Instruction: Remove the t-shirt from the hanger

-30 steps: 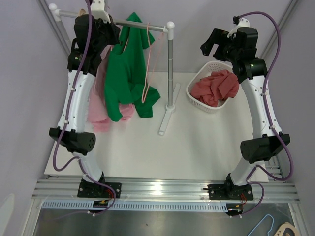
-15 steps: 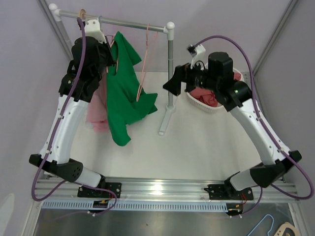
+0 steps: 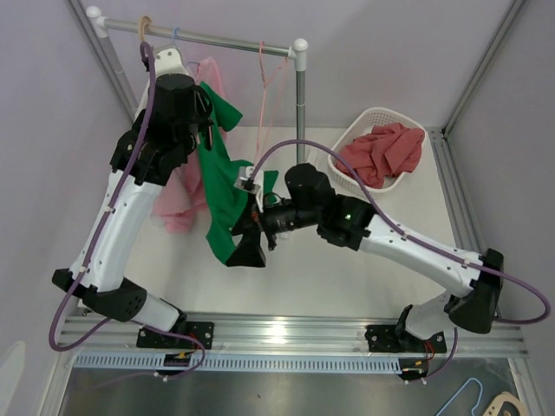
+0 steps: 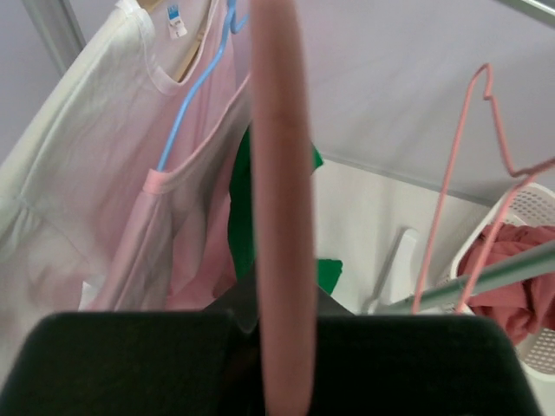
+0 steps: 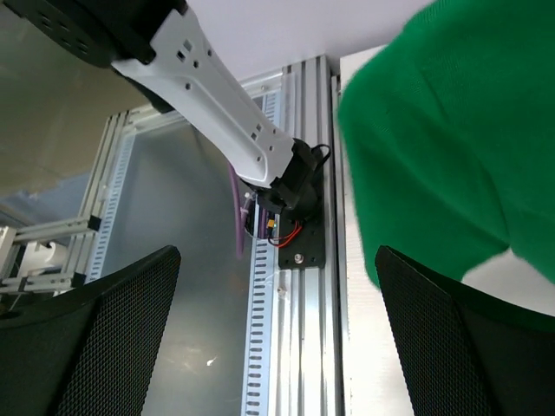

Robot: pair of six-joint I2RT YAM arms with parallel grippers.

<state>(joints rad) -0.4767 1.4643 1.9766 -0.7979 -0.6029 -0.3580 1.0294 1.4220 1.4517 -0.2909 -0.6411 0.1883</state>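
Over the white tabletop point(image 3: 347, 282), the right gripper point(image 3: 246, 246) has swung from the basket point(image 3: 336, 158) to the hem of the green t-shirt point(image 3: 222, 191), jaws spread wide, while the left gripper point(image 3: 198, 111) above clamps its pink hanger point(image 4: 279, 217), ready for stripping.

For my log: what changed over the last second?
The right end effector swung from above the basket across to the green t-shirt, open. The left end effector, gripping the pink hanger, drew it off the rail. Basket and pink shirt unchanged.

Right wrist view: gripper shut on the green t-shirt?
No, the right gripper is open, its fingers wide apart; the green t-shirt hangs ungripped.
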